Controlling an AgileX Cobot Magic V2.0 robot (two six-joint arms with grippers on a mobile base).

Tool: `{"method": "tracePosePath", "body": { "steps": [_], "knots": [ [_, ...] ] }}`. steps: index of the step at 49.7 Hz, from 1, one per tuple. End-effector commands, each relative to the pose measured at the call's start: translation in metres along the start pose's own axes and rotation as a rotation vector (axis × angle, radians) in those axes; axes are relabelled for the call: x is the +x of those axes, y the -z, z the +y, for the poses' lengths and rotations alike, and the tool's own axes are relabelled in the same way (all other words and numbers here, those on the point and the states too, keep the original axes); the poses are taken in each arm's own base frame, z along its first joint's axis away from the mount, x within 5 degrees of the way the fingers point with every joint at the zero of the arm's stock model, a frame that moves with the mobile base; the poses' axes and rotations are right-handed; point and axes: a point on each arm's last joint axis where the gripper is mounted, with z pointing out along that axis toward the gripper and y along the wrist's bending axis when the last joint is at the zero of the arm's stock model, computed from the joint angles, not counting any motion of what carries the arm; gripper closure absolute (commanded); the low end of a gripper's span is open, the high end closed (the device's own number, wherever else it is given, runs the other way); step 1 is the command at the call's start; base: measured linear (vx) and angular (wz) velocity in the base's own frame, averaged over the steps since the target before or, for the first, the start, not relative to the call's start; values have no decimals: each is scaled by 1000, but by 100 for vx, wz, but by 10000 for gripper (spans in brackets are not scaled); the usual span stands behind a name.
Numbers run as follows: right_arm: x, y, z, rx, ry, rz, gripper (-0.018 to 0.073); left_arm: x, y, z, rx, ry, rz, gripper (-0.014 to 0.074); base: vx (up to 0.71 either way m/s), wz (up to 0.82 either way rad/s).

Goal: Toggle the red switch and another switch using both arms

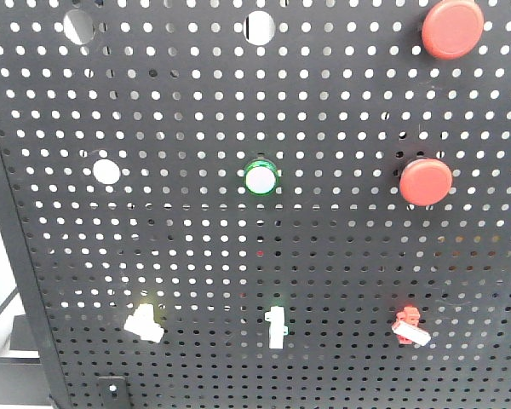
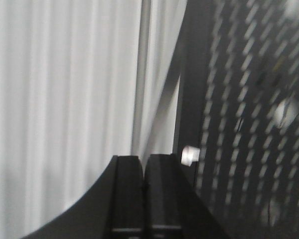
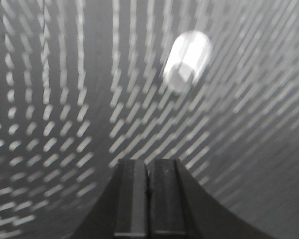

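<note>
The left hand [image 2: 143, 167] and right hand [image 3: 147, 172] are closed, empty; I would press each tip gently against its lever: red switch [image 1: 409, 326] at the perforated panel [image 1: 349, 281] bottom-right, pale yellow-white switch [image 1: 143, 322] bottom-left.

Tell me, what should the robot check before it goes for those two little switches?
1. Red switch visible on the pegboard: ok.
2. Pale yellow-white switch visible, left of it: ok.
3. Left pincer shut: ok.
4. Right pincer shut: ok.
5. Pincers at their switches: not ok; front view shows no arm.
6. Lever ahead of right pincer is red: cannot tell, blurred.
</note>
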Motion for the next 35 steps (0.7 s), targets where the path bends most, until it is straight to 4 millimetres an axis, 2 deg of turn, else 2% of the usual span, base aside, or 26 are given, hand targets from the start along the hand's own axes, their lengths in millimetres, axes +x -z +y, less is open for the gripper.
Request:
{"method": "tracePosePath", "body": {
  "steps": [1,9,15,26,35],
  "knots": [
    [-7,-9,4,-41,-101,-10,566,7,-20,-9,85,-4,113,603,0,0],
    [-1,-21,6,-73,-85,47,566,31,-41,-37,367,-110,265,603,0,0],
    [1,-26,7,-91,-84,60,566,45,-58,-49,497,-86,312,603,0,0],
    [3,-30,7,-93,-75,68,566,72,-87,-52,525,-57,433,603,0,0],
    [2,-31,6,-90,-75,57,566,83,-99,-51,531,-93,464,603,0,0]
  ]
}}
